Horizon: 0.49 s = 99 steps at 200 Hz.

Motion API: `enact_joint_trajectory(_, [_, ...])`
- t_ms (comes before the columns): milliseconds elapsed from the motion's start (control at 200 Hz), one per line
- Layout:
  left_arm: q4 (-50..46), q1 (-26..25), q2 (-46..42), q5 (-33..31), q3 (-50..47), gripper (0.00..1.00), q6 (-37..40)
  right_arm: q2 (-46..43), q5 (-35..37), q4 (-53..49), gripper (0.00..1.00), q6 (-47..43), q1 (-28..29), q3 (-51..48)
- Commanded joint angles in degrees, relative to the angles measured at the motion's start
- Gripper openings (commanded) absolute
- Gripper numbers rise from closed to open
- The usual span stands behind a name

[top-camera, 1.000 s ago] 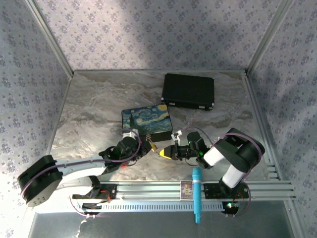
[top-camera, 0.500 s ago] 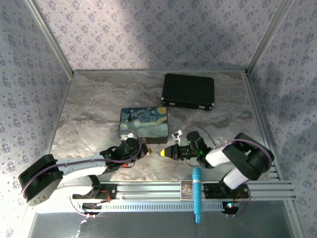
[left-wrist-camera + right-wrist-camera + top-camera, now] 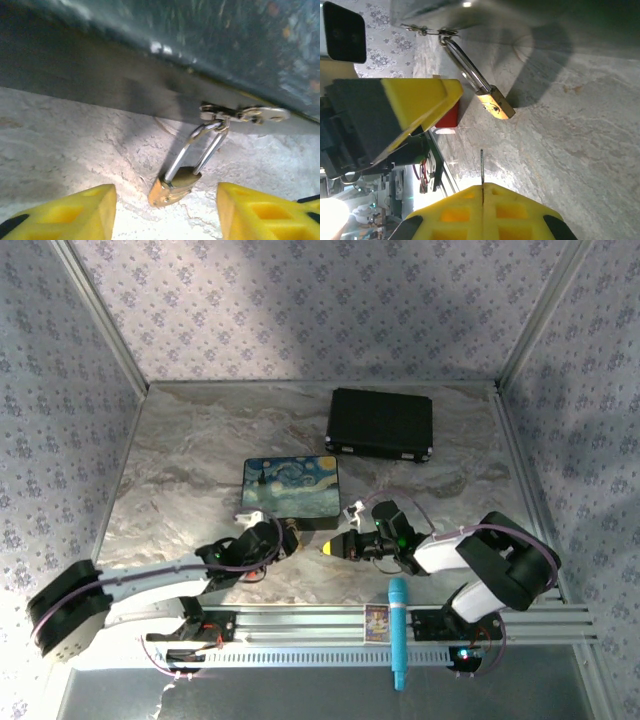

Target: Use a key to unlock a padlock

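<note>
While the padlock [image 3: 175, 185] hangs from the box's [image 3: 200, 40] hasp [image 3: 240, 114], it is flanked, untouched, by the wide-open left gripper [image 3: 164, 200], and the key [image 3: 481, 167] is pinched in the closed right gripper [image 3: 482, 187].

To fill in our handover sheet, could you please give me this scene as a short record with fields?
padlock: hangs by its shackle from the hasp of the painted box, body tilted and resting on the table
left gripper: open, one finger on either side of the padlock, not touching it
right gripper: shut on the key
key: blade sticks out past the fingertips, aimed roughly toward the padlock, apart from it
key in lock: not yet
</note>
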Motion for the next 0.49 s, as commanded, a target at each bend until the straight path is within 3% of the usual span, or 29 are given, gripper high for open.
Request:
enact_joint_trajectory(0, [-6.9,-1.5,-6.4,-5.3,2.3,0.57,3.3,-2.4,-0.7,-0.5,0.00,-1.7,0.7,2.2])
enact_joint_trajectory(195, [18.3,-2.2,-16.8,3.2,-4.5,0.55,6.1,-6.8,-1.4,-0.8,0.00,-0.2,2.3,5.5])
enact_joint_trajectory(490, [23.4,-2.3,-18.4,8.8,-3.3,0.54,6.2,-9.5,-1.8,6.2,0.00,6.0,2.9,7.0])
